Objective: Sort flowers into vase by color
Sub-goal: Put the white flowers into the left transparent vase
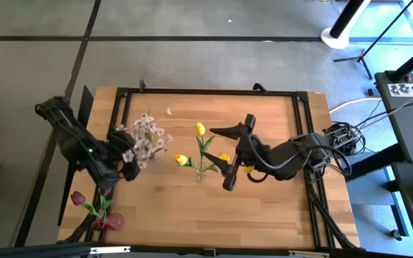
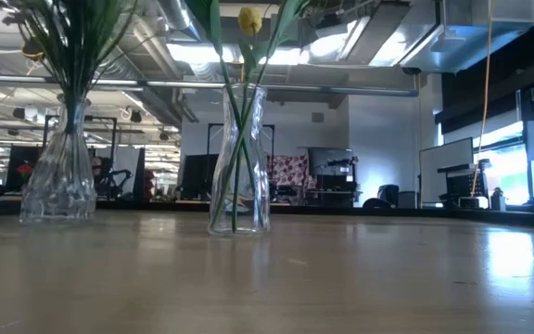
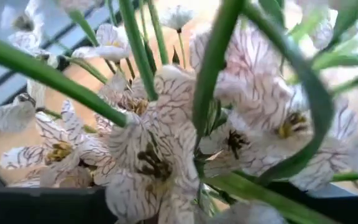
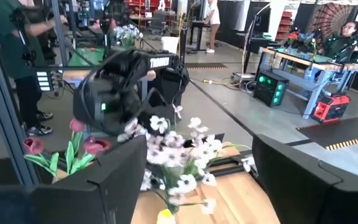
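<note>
Grey floor [image 1: 192, 21] — wooden table [image 1: 264, 208], workshop benches [image 4: 303, 62] behind.

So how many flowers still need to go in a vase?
Done: yellow tulips stand in the middle vase, and white-pink blossoms fill the other vase. In hand: nothing visible; the left hand is open by the blossoms, the right hand open. Left: none visible; the dark red blooms already stand upright at the table's corner.
</note>
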